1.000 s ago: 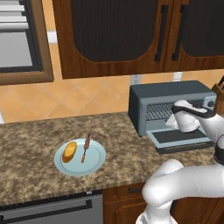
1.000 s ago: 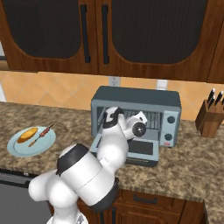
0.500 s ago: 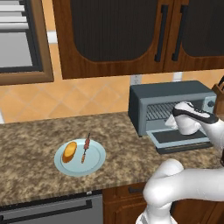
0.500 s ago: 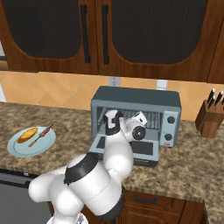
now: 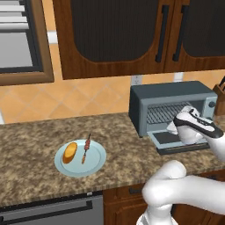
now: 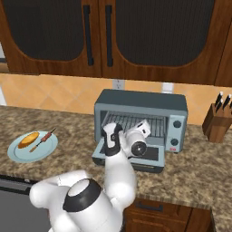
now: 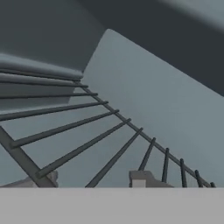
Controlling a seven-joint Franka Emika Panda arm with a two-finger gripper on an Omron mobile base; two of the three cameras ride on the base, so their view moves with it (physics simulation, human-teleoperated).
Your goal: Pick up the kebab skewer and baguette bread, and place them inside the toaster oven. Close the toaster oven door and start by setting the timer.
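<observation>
The kebab skewer (image 5: pixel 86 149) (image 6: pixel 41 140) and the baguette bread (image 5: pixel 70 152) (image 6: pixel 28 139) lie side by side on a pale blue plate (image 5: pixel 96 165) at the counter's left. The grey-blue toaster oven (image 5: pixel 167 94) (image 6: pixel 140 99) stands to the right. The toaster oven door (image 5: pixel 178 143) (image 6: pixel 152 155) is folded down flat. My gripper (image 5: pixel 172 128) (image 7: pixel 92 179) hangs over the door at the oven's mouth, pointing inside at the wire rack (image 7: pixel 87 131). Its fingertips (image 7: pixel 139 178) stand apart with nothing between them.
A wooden knife block (image 6: pixel 217 122) (image 5: pixel 219 99) stands right of the oven. Round knobs (image 6: pixel 176 123) run down the oven's right side. Dark wooden cabinets (image 6: pixel 136 36) hang overhead. My own arm crosses the counter's front edge below the oven.
The hand has sunk a little lower at the oven's mouth, and the arm's elbow has shifted. The plate, bread and skewer have not moved.
</observation>
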